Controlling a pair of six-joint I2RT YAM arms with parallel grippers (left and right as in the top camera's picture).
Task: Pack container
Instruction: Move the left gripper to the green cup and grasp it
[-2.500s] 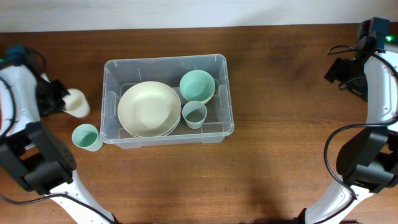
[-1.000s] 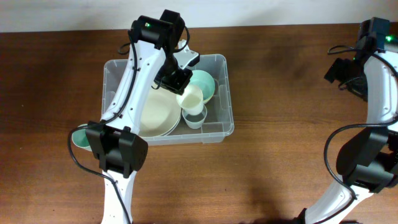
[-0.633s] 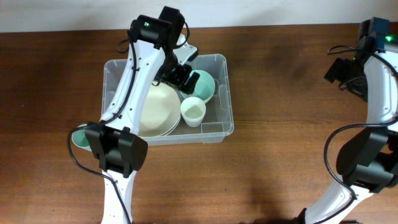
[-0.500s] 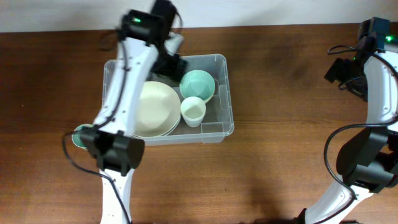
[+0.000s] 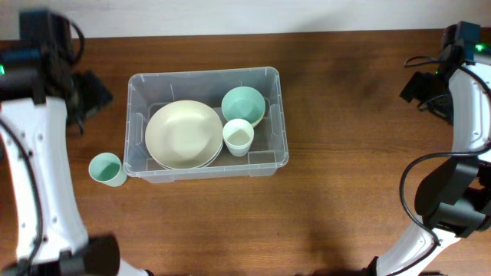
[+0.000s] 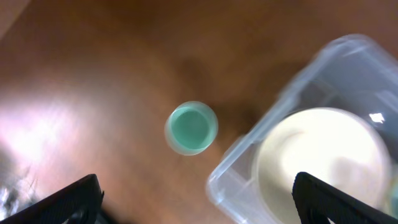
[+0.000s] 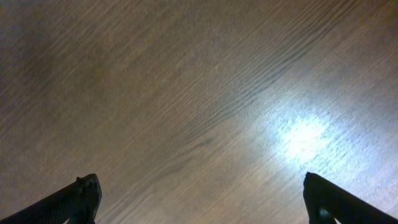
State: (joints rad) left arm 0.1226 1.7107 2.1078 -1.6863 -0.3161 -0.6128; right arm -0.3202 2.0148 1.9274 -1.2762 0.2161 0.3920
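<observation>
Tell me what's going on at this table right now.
The left robot arm is packing dishes into a clear container. It holds a cream plate, a green bowl and a cream cup. One green cup stands outside on the table, just left of it. The left claw hangs open and empty above that cup. The right claw is open over bare wood.

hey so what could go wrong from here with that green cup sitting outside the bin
1. The green cup stands close beside the container. The open left hand, closing around it, might bump the wall or tip the cup.
2. Room inside is tight: the cream bowls, teal bowl and cream cup cover most of the floor, so another cup may land tilted.
3. The left wrist view is blurred, so aiming may be off.
</observation>
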